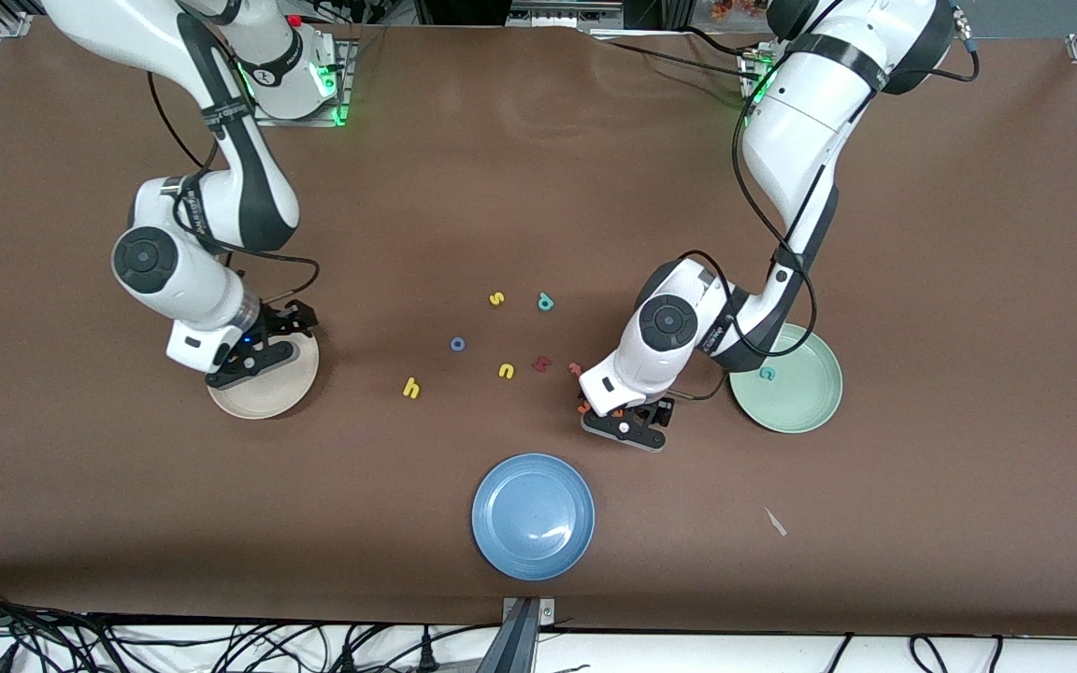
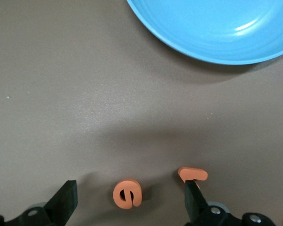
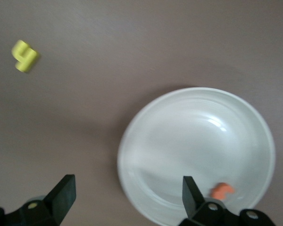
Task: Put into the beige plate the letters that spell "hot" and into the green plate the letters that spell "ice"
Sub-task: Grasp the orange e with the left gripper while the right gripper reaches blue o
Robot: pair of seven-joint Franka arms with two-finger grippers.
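Brown tabletop [image 1: 538, 168] carried three plates and a scatter of foam letters. The right arm came down from its base, bent sharply at the elbow, with its wrist turned downward over the beige plate [image 1: 288, 393]. The right gripper [image 1: 258, 360] hung above that plate with its fingers spread and nothing between them; the right wrist view showed the orange "t" [image 3: 222, 190] lying inside the plate near its rim. The yellow "h" [image 1: 411, 387] lay on the bare table toward the middle, and the blue "o" [image 1: 457, 344] lay farther from the front camera than it.

The left arm reached down from its base, folded at the elbow beside the green plate [image 1: 810, 402], with its wrist pointing at the table. The left gripper [image 1: 627, 428] stood low over the table, released and wide. In the left wrist view the orange "e" [image 2: 127, 193] lay on the table between the fingers, gripped by neither, while an orange piece [image 2: 193, 173] lay just at one fingertip. The teal "c" [image 1: 767, 373] lay in the green plate. A dark red letter [image 1: 541, 363] lay on the table near the yellow "n" [image 1: 506, 371]. The yellow "s" [image 1: 496, 299] and a teal letter [image 1: 545, 302] lay farther from the camera. The blue plate [image 1: 533, 516] sat nearest the camera.
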